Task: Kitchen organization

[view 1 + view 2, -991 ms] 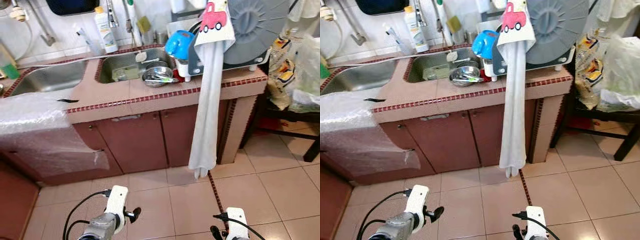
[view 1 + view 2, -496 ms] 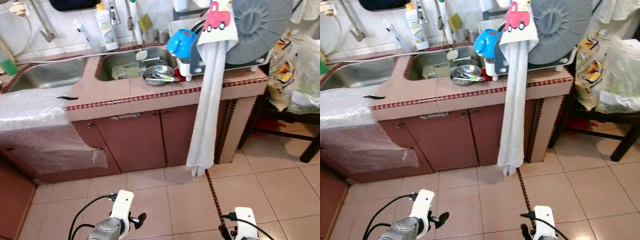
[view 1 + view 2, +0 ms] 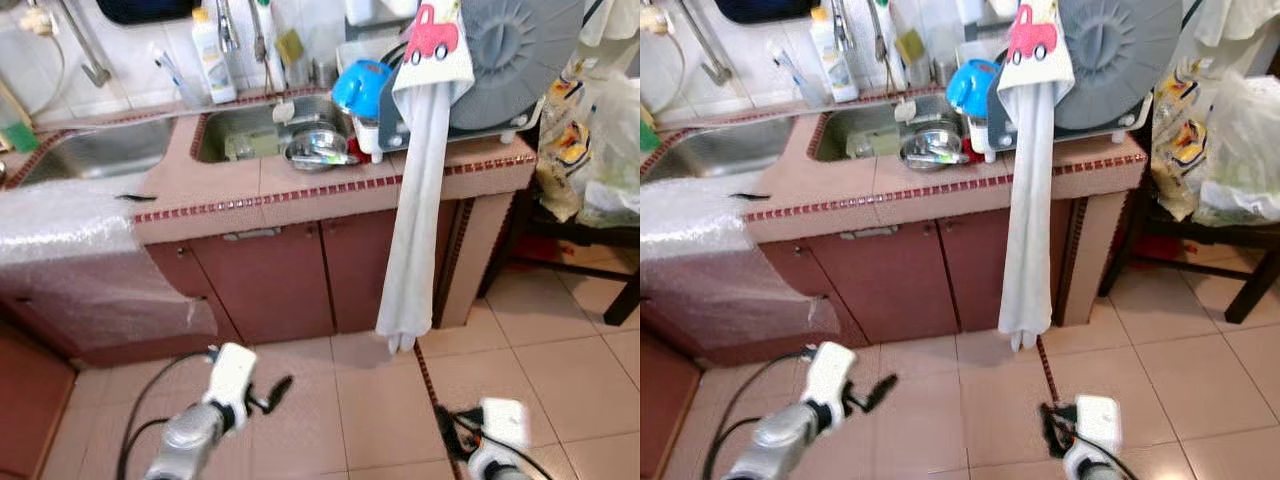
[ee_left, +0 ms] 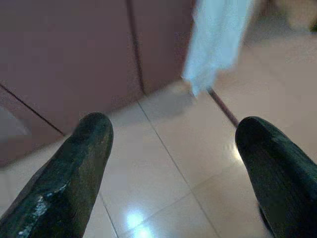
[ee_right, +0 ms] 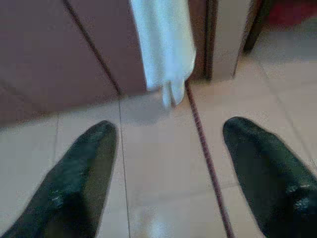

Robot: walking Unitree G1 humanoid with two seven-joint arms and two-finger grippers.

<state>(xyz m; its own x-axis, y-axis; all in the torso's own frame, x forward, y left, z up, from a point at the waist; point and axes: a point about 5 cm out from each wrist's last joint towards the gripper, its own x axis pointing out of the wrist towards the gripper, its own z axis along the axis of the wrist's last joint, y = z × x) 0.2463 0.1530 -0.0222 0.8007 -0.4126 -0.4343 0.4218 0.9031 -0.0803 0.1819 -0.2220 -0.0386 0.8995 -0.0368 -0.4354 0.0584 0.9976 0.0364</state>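
A pink tiled counter (image 3: 300, 190) with two sinks stands ahead of me. By the right sink lies a steel bowl (image 3: 318, 150) of utensils, next to a blue cup (image 3: 358, 87) and a dish rack under a big grey lid (image 3: 520, 50). A long white towel (image 3: 415, 200) with a red car print hangs from the rack down past the cabinet doors. My left gripper (image 3: 272, 392) hangs low over the floor tiles, open and holding nothing (image 4: 173, 148). My right gripper (image 3: 450, 428) is also low over the floor, open and holding nothing (image 5: 166, 148), facing the towel's lower end (image 5: 166, 49).
Bubble wrap (image 3: 70, 230) covers the counter's left end and drapes over its front. A white soap bottle (image 3: 211, 55) stands behind the sinks. A dark chair (image 3: 610, 240) with plastic bags (image 3: 600, 150) stands at the right. Tiled floor (image 3: 560, 370) lies between me and the cabinets.
Both arms have lifted a little and reach further forward over the floor, blurred by motion. The view has shifted slightly.
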